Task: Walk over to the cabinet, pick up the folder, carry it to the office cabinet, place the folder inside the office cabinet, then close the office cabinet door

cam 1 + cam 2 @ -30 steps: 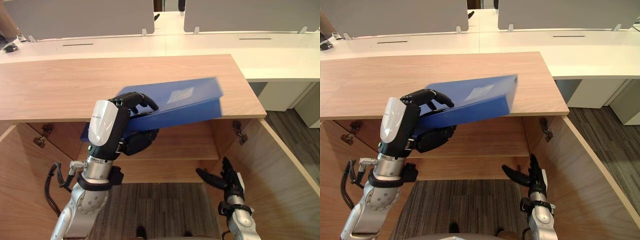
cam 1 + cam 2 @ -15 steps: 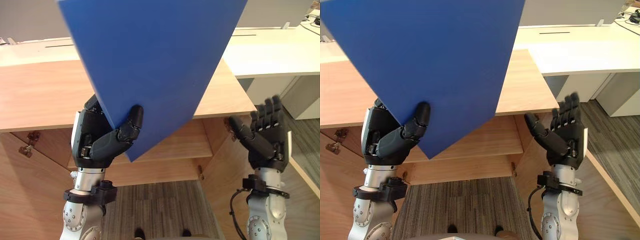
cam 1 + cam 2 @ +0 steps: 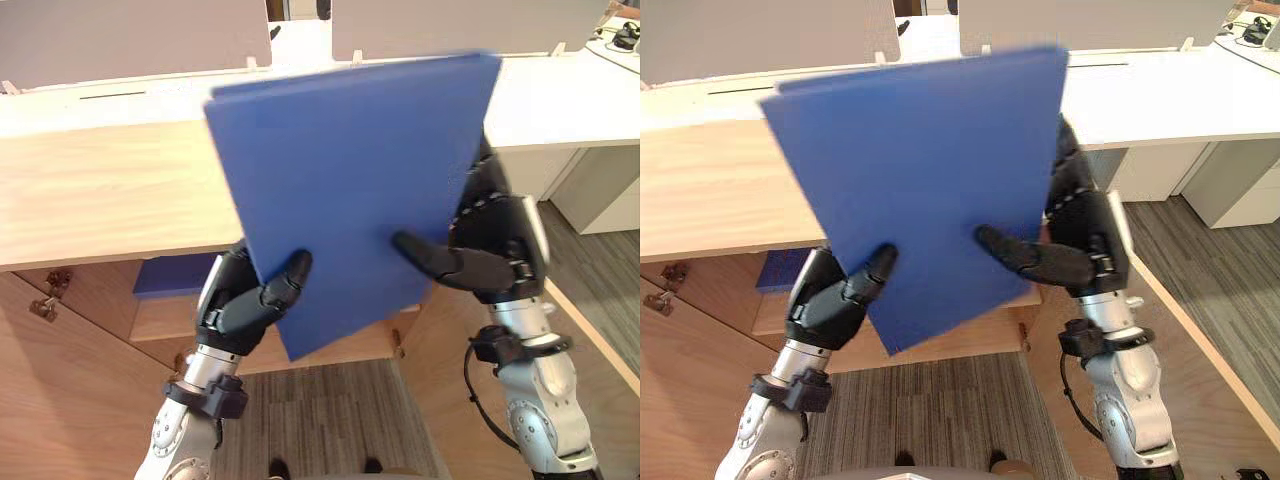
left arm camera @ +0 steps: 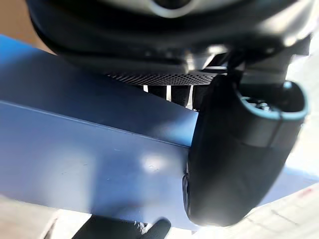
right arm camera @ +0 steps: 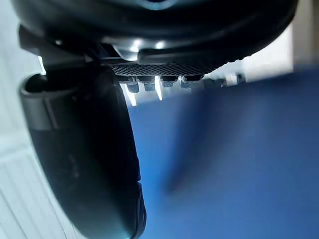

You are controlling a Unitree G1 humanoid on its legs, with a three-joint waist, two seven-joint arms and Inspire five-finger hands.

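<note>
Folder (image 3: 350,190): one, blue, flat and rectangular, smooth matte cover with straight edges; held upright and slightly tilted in the air before the cabinet (image 3: 100,200), well above the carpet (image 3: 330,420), one corner pointing down

Left robot hand (image 3: 240,305): dark, pinching the folder near its lower corner, thumb on the near face, fingers behind

Right robot hand (image 3: 495,250): dark, open around the folder's right edge, not yet closed on it, thumb laid across the near face, fingers behind

Cabinet: pale wood grain, broad flat top, front open; metal hinges (image 3: 46,298) on the left door (image 3: 60,400); inner shelf (image 3: 160,320) carries a second blue object (image 3: 172,274), mostly hidden behind the folder

Behind: long white surface (image 3: 560,95) with grey upright partition panels (image 3: 130,40)

Floor: grey striped carpet

The head views show the whole folder and both hands. The left wrist view shows the rounded glossy thumb (image 4: 239,159) pressed on the blue cover, with the folder's edge as a thin ridge. The right wrist view shows the thumb (image 5: 84,159) lying along the plain blue face
</note>
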